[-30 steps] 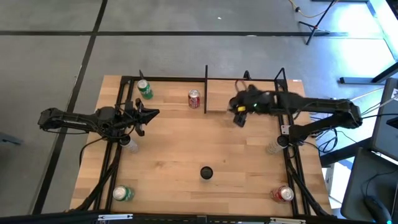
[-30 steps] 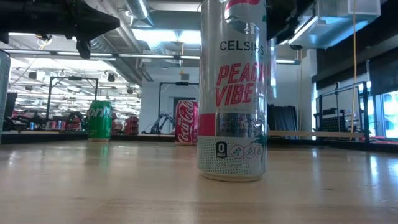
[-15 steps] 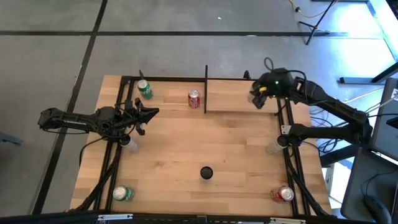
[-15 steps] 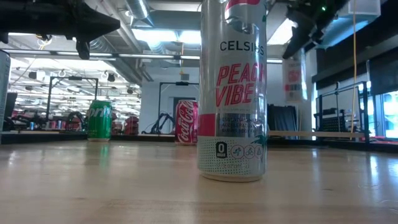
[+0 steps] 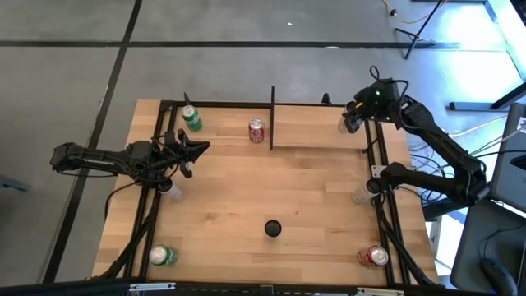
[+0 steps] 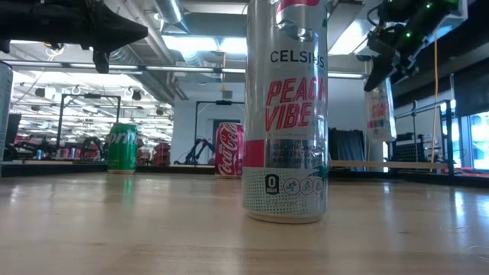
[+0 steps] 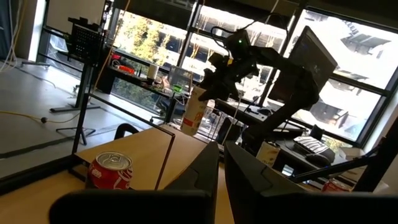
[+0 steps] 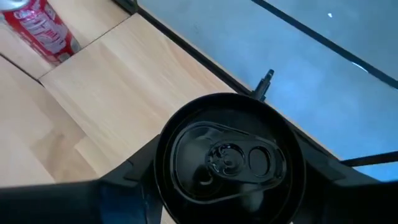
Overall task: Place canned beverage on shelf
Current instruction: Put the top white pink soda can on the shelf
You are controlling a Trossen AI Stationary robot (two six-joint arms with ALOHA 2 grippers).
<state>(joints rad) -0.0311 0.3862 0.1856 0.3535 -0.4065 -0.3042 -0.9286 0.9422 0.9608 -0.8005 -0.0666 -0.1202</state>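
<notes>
Can [image 6: 380,107] held in the right hand [image 5: 352,119], lifted clear of the table [image 5: 271,193], hanging upright above the shelf's right end. Right wrist view: the can's dark top [image 8: 231,158] sits between the two fingers [image 8: 134,177], which clamp its sides. Tall pale can, red lettering, seen in the low view high against the room behind.

Shelf [image 5: 320,136]: light board with black bars along the table's far edge, a black divider post at its left end. Red can [image 5: 256,130] stands just left of that post; green can [image 5: 191,117] further left, near the far left corner.

Left hand [image 5: 200,149] closed on nothing, level above the table's left side, well apart from the shelf, pointing toward it.

Other cans: tall silver one [image 5: 272,228] at table centre, well in front of the shelf; a green one [image 5: 162,256] at the near left corner; a red one [image 5: 376,256] at the near right corner.
</notes>
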